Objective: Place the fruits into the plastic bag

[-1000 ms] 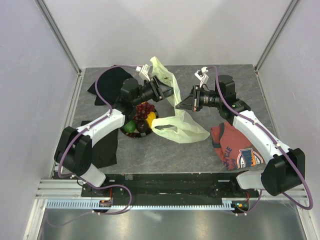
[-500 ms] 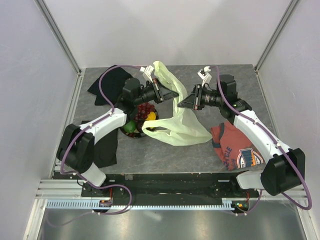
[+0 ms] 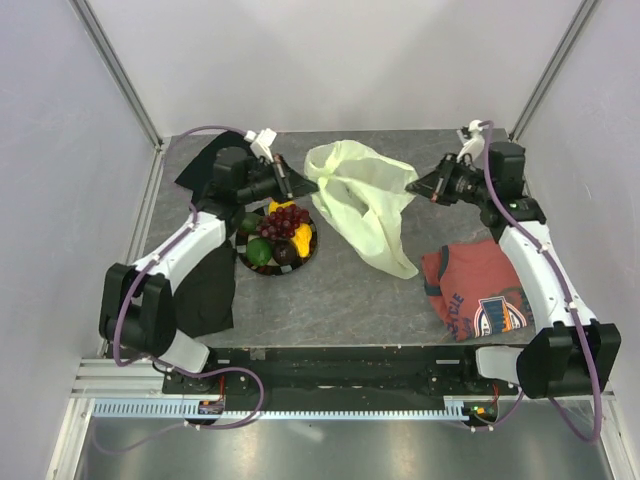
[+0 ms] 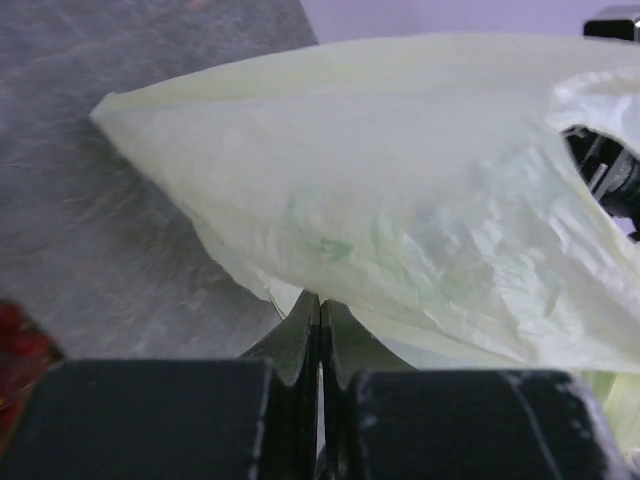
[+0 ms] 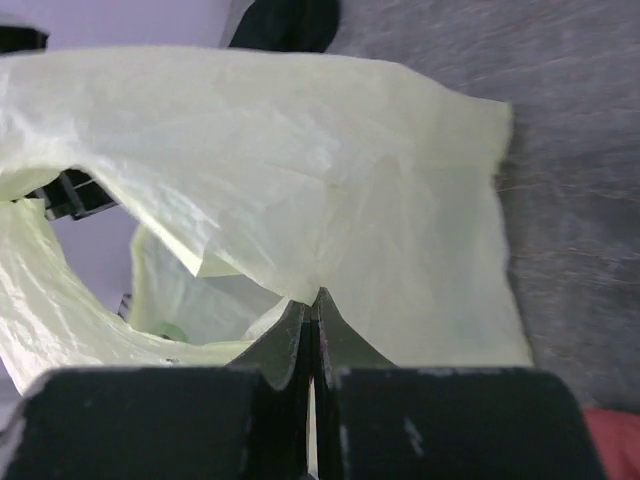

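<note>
The pale green plastic bag [image 3: 365,205] hangs stretched between my two grippers above the table's back half. At the bag's left corner my left gripper [image 3: 300,182] is shut on a pinch of the film, and its jaws [image 4: 320,302] close flat on the bag [image 4: 400,190]. My right gripper [image 3: 419,186] is shut on the opposite corner; the right wrist view shows its tips [image 5: 315,298] pinching the bag [image 5: 360,170] beside the open mouth. The fruits lie on a dark plate [image 3: 275,272] below the left arm: purple grapes [image 3: 288,218], a yellow-orange lemon [image 3: 303,238], a green one [image 3: 260,252] and a dark brown one [image 3: 286,255].
One black cloth [image 3: 212,162] lies at the back left and another [image 3: 205,290] at the front left. A red printed shirt [image 3: 475,290] lies at the front right, just right of the bag's hanging end. The enclosure walls stand close on both sides.
Both arms drew apart and back, left arm leftward and right arm rightward, stretching the bag wide between them. The left gripper closed on the bag during this.
</note>
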Controlling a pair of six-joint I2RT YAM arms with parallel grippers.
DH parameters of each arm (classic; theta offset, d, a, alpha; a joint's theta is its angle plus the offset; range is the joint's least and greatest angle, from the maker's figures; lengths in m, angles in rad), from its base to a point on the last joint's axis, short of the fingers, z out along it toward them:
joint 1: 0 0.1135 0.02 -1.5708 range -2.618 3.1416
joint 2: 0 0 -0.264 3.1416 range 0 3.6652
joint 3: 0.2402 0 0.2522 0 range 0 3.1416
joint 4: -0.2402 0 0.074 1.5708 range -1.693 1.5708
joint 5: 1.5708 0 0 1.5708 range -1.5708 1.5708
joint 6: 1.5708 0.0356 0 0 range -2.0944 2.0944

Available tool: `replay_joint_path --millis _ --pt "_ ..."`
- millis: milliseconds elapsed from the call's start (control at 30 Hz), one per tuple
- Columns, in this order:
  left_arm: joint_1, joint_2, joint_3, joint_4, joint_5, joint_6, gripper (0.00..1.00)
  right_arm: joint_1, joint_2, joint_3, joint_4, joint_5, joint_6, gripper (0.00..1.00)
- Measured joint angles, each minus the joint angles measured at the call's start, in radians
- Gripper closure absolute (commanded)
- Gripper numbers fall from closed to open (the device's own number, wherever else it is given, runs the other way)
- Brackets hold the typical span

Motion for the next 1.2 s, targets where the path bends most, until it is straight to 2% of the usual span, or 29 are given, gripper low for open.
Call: replay_joint_path --millis 167,300,600,833,1000,1067,1100,1133,1167,1200 --pt "0.117 -0.068 0.000 -0.186 -0.008 0.129 0.98 -0.064 -0.002 0.060 -0.093 0.042 -0.064 1.00" --pt "0.142 -0.092 0.007 -0.260 -0.037 0.179 0.98 -0.062 -0.009 0.088 -0.124 0.052 -0.088 1.00" --pt "0.147 -0.077 0.053 -0.298 -0.102 0.185 0.99 -0.076 -0.014 0.180 -0.220 0.136 -0.156 1.00" --pt "0.236 -0.082 0.052 -0.322 -0.138 0.186 0.98 -0.142 -0.035 0.245 -0.275 0.212 -0.190 1.00" --pt "0.252 -0.113 0.050 -0.368 -0.159 0.206 0.98 -0.143 -0.030 0.263 -0.286 0.214 -0.192 1.00" --pt "0.251 -0.128 0.042 -0.375 -0.159 0.218 0.89 -0.144 -0.022 0.268 -0.286 0.207 -0.190 1.00" --pt "0.251 -0.133 0.039 -0.377 -0.157 0.225 0.73 -0.145 -0.017 0.270 -0.286 0.199 -0.188 1.00" --pt "0.251 -0.139 0.038 -0.385 -0.154 0.241 0.64 -0.145 -0.010 0.273 -0.285 0.189 -0.186 1.00" --pt "0.246 -0.143 0.038 -0.389 -0.150 0.262 0.46 -0.145 -0.003 0.274 -0.282 0.184 -0.184 1.00" --pt "0.241 -0.148 0.038 -0.392 -0.148 0.280 0.40 -0.144 0.004 0.274 -0.279 0.179 -0.180 1.00"
